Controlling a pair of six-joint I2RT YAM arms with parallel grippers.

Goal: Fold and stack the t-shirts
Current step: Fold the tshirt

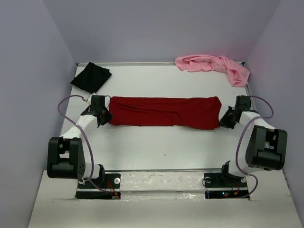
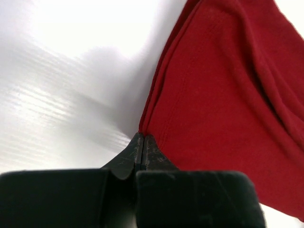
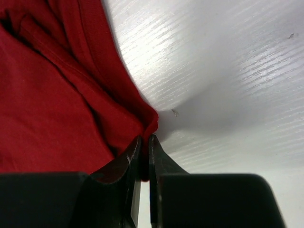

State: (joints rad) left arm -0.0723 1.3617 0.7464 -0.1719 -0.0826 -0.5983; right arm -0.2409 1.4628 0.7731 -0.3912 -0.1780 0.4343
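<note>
The dark red t-shirt (image 1: 164,111) lies as a long folded band across the middle of the table, stretched between both arms. My left gripper (image 1: 107,115) is at its left end; in the left wrist view the jaws (image 2: 142,137) are pressed together with the red cloth (image 2: 228,95) pinched at their tips. At the right end, my right gripper (image 1: 222,118) holds a corner: in the right wrist view a fold of red cloth (image 3: 42,109) sits in the narrow gap of the gripper (image 3: 145,140). A black t-shirt (image 1: 91,77) lies folded at the back left. A light pink t-shirt (image 1: 213,66) lies crumpled at the back right.
Grey walls (image 1: 28,71) close in the white table (image 1: 161,147) at the left, back and right. The two arm bases (image 1: 161,183) stand along the near edge.
</note>
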